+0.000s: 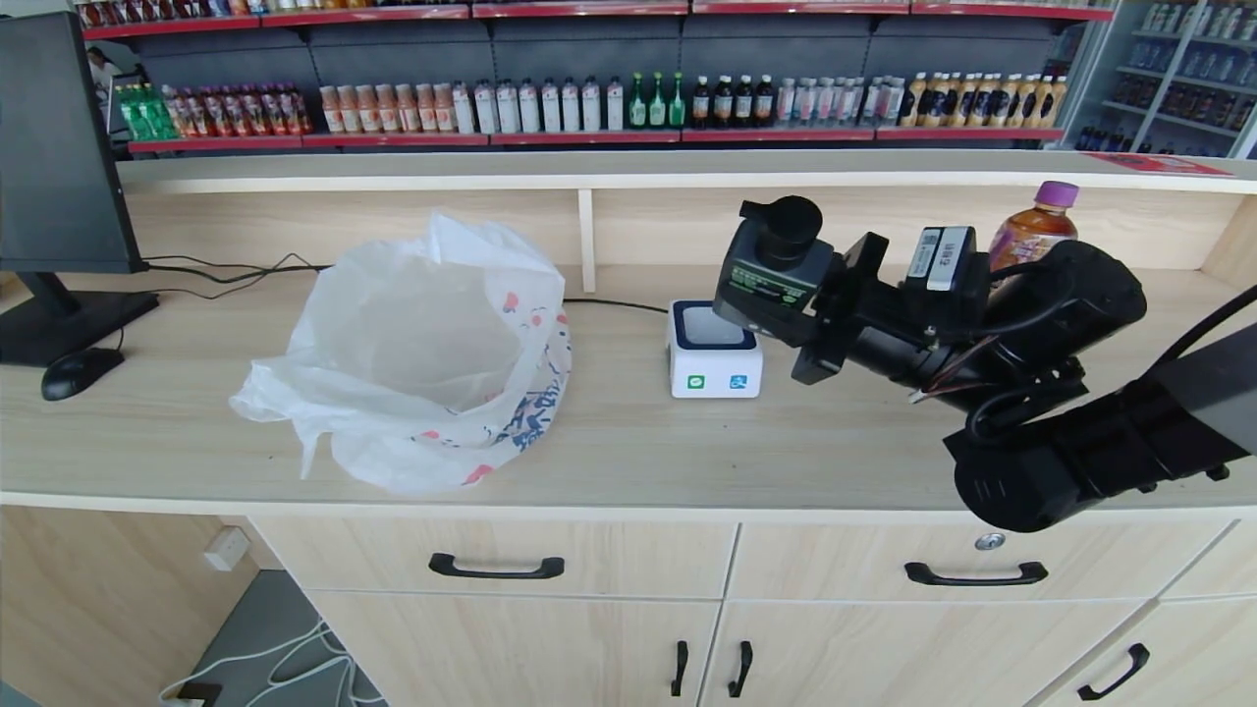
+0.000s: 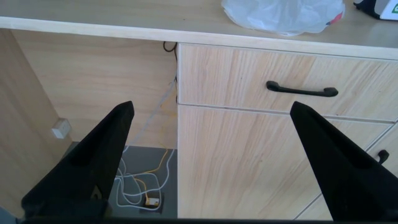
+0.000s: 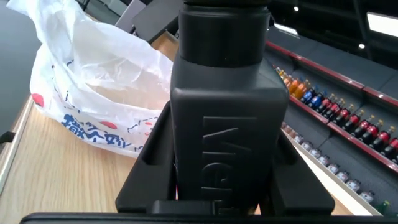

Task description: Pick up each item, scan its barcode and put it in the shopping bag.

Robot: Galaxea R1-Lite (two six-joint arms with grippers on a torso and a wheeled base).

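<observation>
The dark grey square-sided bottle (image 1: 774,280) hides the far right corner of the white cube scanner (image 1: 714,351). The right arm covers the lower part of a purple-capped brown bottle (image 1: 1031,231). The right gripper (image 1: 830,309) clamps the grey bottle's sides just above the scanner. The bottle's long axis is roughly upright, black cap up. The white plastic shopping bag (image 1: 432,353) lies to the left. The left gripper (image 2: 211,155) is spread wide and empty, low before the drawers (image 2: 249,74).

The grey bottle (image 1: 779,257) covers the scanner's (image 1: 715,352) upper right corner, just right of centre. At the upper right, the right arm (image 1: 1041,324) hides the tea bottle (image 1: 1033,228) below its shoulder. The monitor (image 1: 54,147) is cut by the left edge. The shelf bottles' (image 1: 550,106) labels are too small to tell.
</observation>
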